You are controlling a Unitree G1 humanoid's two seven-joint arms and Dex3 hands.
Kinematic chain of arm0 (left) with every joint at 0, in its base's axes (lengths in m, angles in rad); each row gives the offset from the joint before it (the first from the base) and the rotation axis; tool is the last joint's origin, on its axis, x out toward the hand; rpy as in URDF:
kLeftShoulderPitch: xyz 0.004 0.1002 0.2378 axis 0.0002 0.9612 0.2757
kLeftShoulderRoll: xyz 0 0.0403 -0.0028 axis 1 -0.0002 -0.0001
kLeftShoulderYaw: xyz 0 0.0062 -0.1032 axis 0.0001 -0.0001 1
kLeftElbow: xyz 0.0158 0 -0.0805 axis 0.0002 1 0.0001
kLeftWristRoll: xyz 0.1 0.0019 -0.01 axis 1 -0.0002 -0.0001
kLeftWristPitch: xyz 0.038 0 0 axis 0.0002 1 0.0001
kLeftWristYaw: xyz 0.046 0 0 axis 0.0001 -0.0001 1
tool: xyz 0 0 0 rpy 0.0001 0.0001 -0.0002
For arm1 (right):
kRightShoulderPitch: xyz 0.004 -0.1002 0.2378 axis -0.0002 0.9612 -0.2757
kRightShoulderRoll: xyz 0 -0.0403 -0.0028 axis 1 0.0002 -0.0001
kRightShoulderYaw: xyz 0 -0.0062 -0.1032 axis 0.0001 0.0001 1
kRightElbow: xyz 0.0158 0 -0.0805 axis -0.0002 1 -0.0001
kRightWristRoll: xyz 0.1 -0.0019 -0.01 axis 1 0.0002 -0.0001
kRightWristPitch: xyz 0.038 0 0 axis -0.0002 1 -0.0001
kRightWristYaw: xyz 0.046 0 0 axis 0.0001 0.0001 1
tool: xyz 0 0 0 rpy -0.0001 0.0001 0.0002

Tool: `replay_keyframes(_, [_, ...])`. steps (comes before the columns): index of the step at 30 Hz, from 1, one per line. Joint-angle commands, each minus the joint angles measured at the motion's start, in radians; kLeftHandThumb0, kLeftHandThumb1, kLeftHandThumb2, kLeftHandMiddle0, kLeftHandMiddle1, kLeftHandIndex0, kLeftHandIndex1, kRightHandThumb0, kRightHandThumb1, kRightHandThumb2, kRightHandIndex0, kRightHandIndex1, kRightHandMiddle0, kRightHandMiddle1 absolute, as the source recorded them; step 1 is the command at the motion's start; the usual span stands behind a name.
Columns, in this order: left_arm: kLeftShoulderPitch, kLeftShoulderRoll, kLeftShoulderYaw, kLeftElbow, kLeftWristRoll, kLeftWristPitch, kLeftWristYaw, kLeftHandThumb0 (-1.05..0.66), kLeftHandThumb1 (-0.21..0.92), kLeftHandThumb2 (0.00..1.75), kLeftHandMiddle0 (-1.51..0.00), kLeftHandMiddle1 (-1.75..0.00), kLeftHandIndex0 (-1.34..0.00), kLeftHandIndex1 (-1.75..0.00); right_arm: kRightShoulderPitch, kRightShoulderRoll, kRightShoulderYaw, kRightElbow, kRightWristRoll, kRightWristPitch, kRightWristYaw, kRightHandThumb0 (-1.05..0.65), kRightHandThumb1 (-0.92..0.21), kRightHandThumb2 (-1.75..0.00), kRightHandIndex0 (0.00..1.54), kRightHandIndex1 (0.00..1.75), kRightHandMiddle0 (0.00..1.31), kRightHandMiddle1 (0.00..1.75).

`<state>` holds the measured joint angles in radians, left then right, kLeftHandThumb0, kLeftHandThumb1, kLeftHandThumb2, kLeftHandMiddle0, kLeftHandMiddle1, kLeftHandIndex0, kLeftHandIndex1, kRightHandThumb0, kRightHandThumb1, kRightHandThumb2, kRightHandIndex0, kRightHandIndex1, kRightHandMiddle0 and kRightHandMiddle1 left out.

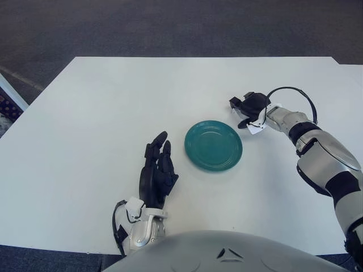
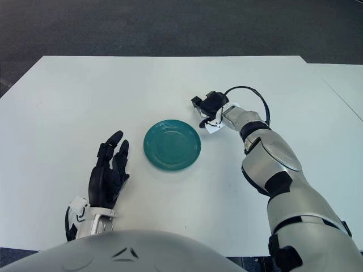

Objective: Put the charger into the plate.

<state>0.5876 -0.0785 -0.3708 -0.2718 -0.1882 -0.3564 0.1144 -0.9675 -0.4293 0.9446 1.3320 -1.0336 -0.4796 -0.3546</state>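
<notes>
A round teal plate [image 1: 213, 145] lies on the white table [image 1: 102, 102]. Just past its upper right rim, my right hand [image 1: 248, 106] has its dark fingers curled in. A small whitish thing under them looks like the charger [image 1: 234, 103], though it hardly stands apart from the table. The hand sits low over the table and outside the plate. My left hand [image 1: 157, 173] shows to the left of the plate, fingers spread and holding nothing.
A black cable [image 1: 296, 89] loops up from my right wrist. The table's far edge [image 1: 198, 57] runs across the top, with dark carpet beyond it. My right forearm [image 1: 317, 153] stretches along the right side.
</notes>
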Motion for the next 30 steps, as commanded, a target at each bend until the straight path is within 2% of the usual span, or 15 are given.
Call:
replay_keyframes(1, [0.003, -0.07, -0.06, -0.05, -0.008, -0.006, 0.006, -0.78, 0.92, 0.7, -0.27, 0.0, 0.0, -0.76, 0.031, 0.009, 0.022, 0.016, -0.028, -0.008, 0.026, -0.62, -0.92, -0.64, 0.7, 1.74, 0.55, 1.75])
replay_keyframes(14, [-0.007, -0.065, -0.041, -0.038, 0.01, -0.015, 0.009, -0.79, 0.92, 0.74, -0.28, 0.0, 0.0, -0.72, 0.03, 0.004, 0.022, 0.006, -0.028, -0.034, -0.019, -0.59, -0.92, -0.68, 0.88, 1.75, 0.71, 1.75])
replay_keyframes(30, [-0.024, -0.074, -0.029, -0.03, -0.024, -0.008, 0.008, -0.8, 0.92, 0.75, -0.3, -0.01, 0.0, -0.75, 0.032, 0.007, -0.002, 0.004, -0.011, -0.045, -0.018, -0.62, -0.92, -0.73, 0.91, 1.75, 0.75, 1.75])
